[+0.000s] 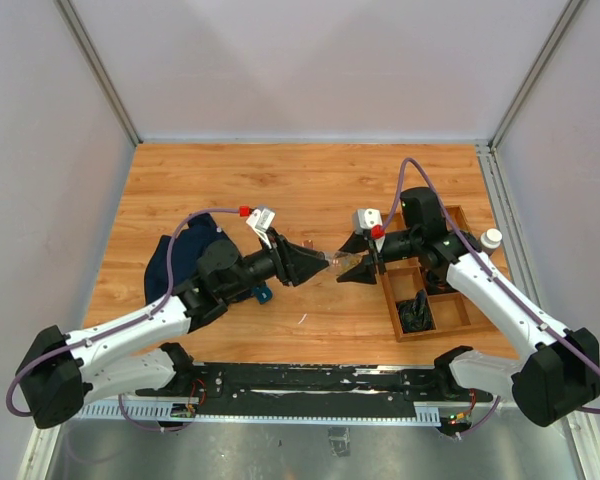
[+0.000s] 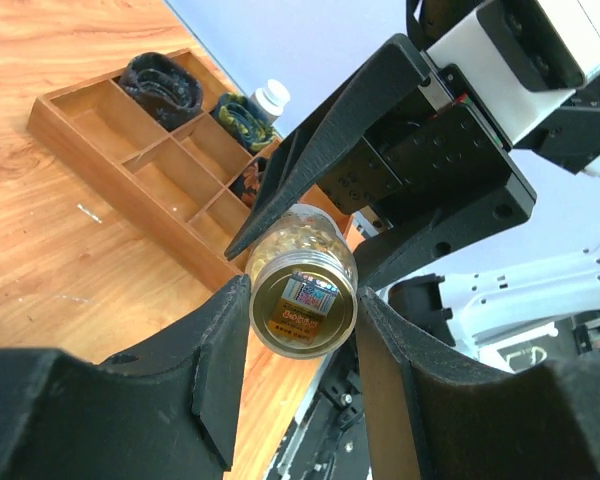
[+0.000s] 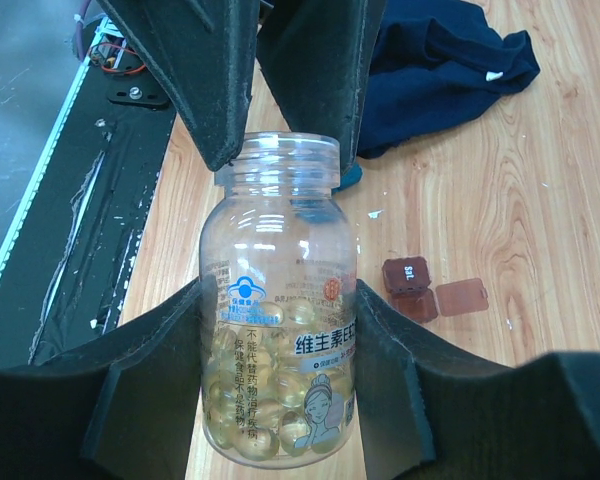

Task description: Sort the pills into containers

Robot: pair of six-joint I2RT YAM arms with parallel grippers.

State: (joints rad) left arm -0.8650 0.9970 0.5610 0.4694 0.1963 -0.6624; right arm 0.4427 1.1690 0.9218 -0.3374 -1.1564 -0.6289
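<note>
A clear round bottle (image 3: 280,330) with a clear cap, part full of yellow softgel pills (image 3: 265,410), is held level in the air between both arms (image 1: 344,263). My right gripper (image 3: 280,300) is shut on its body. My left gripper (image 2: 302,300) is closed on the cap, one finger on each side of the rim. Two small reddish-brown boxes lie on the table beside the bottle: one closed (image 3: 407,275), one open (image 3: 418,305) with its lid (image 3: 462,297) flat.
A wooden divided tray (image 1: 392,305) lies at the right, with black items (image 1: 417,313) in some compartments. A white-capped bottle (image 1: 491,238) stands beyond it. A dark blue cloth (image 1: 175,262) lies at the left under my left arm.
</note>
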